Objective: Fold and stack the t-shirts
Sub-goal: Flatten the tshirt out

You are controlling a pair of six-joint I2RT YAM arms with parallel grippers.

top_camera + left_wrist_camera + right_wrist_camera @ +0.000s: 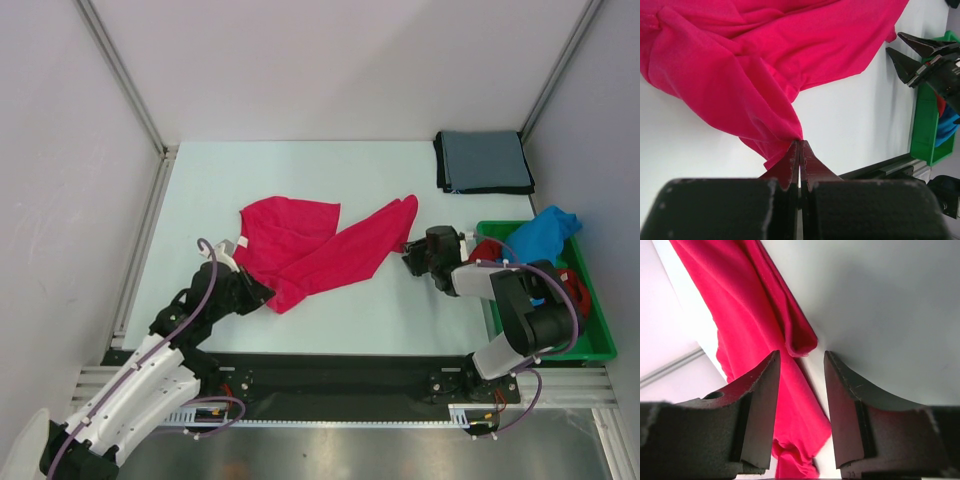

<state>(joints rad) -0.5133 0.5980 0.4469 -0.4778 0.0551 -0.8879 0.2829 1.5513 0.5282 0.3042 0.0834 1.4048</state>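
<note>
A bright pink-red t-shirt [310,250] lies crumpled and stretched across the middle of the table. My left gripper [262,292] is shut on its near left corner; in the left wrist view the cloth [765,55] runs straight into the closed tips [800,142]. My right gripper [408,257] stands open at the shirt's right end. In the right wrist view a rolled corner of the shirt [801,342] sits just beyond the gap between its fingers [801,356], apart from both. A folded grey-blue t-shirt [483,160] lies at the back right.
A green tray [592,345] stands at the right edge, behind the right arm. A bright blue t-shirt [545,232] and a darker red one [487,248] lie bunched in it. Metal rails run along the left side and the front of the table.
</note>
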